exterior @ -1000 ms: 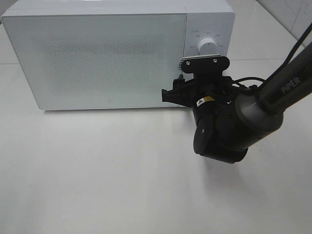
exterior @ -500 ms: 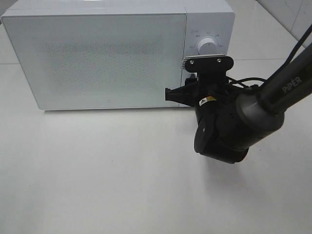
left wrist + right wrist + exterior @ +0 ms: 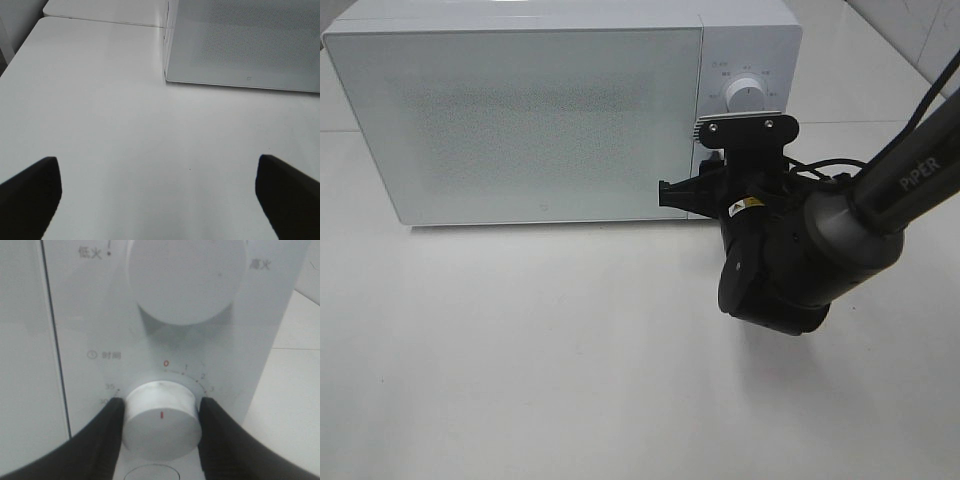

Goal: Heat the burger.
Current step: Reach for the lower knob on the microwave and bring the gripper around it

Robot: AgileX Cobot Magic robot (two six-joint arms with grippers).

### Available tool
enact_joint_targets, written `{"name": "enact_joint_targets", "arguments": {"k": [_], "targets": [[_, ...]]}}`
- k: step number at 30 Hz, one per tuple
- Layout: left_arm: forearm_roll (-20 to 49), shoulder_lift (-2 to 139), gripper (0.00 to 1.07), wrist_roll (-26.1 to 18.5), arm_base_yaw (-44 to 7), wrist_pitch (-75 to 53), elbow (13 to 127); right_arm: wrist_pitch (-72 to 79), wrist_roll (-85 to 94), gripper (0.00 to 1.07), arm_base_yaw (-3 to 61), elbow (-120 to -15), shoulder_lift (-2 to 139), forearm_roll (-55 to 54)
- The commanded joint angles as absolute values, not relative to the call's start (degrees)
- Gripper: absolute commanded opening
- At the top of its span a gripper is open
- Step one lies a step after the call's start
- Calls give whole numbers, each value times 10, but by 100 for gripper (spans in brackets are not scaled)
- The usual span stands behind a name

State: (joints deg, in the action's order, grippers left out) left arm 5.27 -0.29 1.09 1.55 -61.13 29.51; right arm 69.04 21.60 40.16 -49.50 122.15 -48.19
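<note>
From up high, looking down on a white microwave point(image 3: 550, 120) at the far edge of the counter point(image 3: 570, 360), door shut. Spotting the right arm point(image 3: 790, 260) poised at the control panel, wrist just below the upper dial point(image 3: 745, 95). No telling where the burger is.

Over to the left wrist: seeing the left fingers point(image 3: 30, 192) spread wide above the counter, gripping nothing, near the microwave's front corner.

On to the right wrist: catching the right fingers point(image 3: 107, 440) pressed against both sides of the timer knob point(image 3: 160, 422), part-closed and gripping it.
</note>
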Motion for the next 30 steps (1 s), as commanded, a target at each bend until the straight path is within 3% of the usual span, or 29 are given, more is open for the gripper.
{"name": "enact_joint_targets", "arguments": {"k": [1,10,22,30], "targets": [[56,-12,98,9,17,-611,295,761,191,0,398,-506,1214,-449],[56,-12,98,9,17,-611,295,737,-116,0,397,-506,1214,-418],[55,-12,98,9,17,-611,295,729,-733,0,397,-506,1214,-329],[55,-12,98,9,17,-611,295,729,-815,0,397,-506,1214,-315]]}}
